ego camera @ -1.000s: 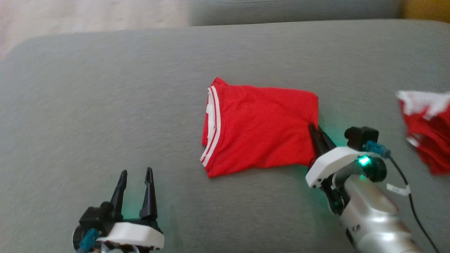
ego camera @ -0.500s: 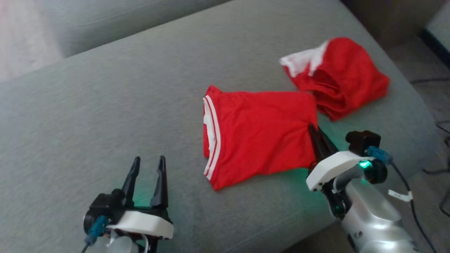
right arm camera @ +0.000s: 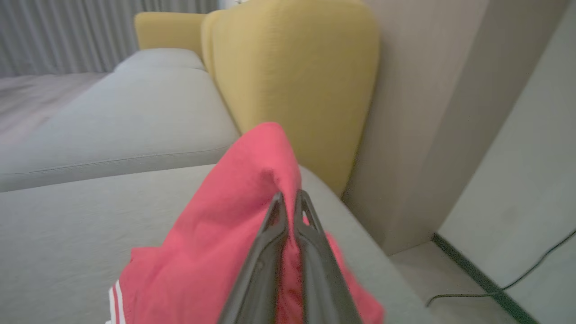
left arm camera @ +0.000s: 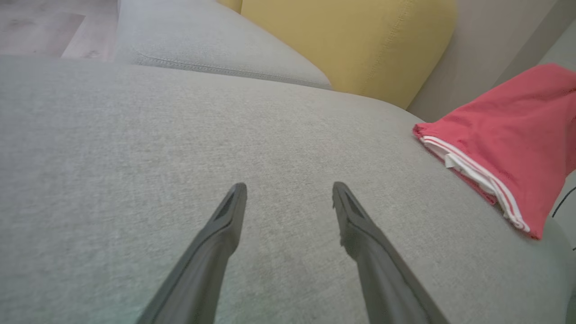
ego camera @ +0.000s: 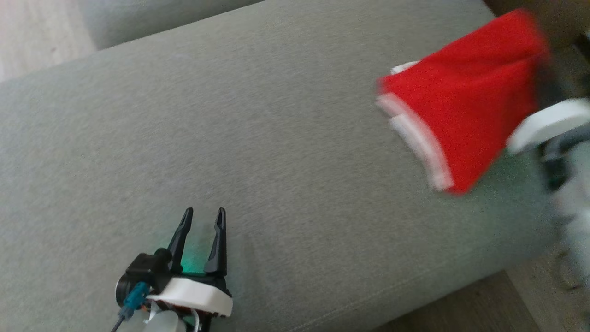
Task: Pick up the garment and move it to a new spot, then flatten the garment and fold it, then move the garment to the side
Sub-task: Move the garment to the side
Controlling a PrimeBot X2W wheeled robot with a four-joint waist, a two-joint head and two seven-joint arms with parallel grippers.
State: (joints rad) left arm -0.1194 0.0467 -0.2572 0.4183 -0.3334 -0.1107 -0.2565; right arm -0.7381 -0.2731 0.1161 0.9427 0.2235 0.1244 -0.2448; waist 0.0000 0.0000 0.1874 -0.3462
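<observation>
The garment point(ego camera: 461, 115), a folded red shirt with white red-striped trim, hangs tilted over the right end of the grey cushion point(ego camera: 258, 138). It is blurred in the head view. My right gripper point(right arm camera: 290, 198) is shut on the middle of the garment's point(right arm camera: 225, 234) right edge, fingers pressed together on the cloth. Its white wrist housing point(ego camera: 548, 122) shows at the right edge. The striped edge and a small white tag hang toward the cushion in the left wrist view, where the garment point(left arm camera: 508, 130) is at the far right. My left gripper point(ego camera: 204, 213) rests open and empty low over the cushion point(left arm camera: 288, 189).
A yellow backrest point(right arm camera: 297, 81) stands behind the cushion's right end, against a beige wall point(right arm camera: 418, 112). A second grey cushion point(left arm camera: 207, 40) lies beyond. The cushion's front edge drops to wooden floor point(ego camera: 461, 309). A cable point(right arm camera: 495, 288) lies on the floor at the right.
My right gripper has lifted the garment off the cushion and swung it up and to the right. The head camera has turned too. The left gripper stays open in place.
</observation>
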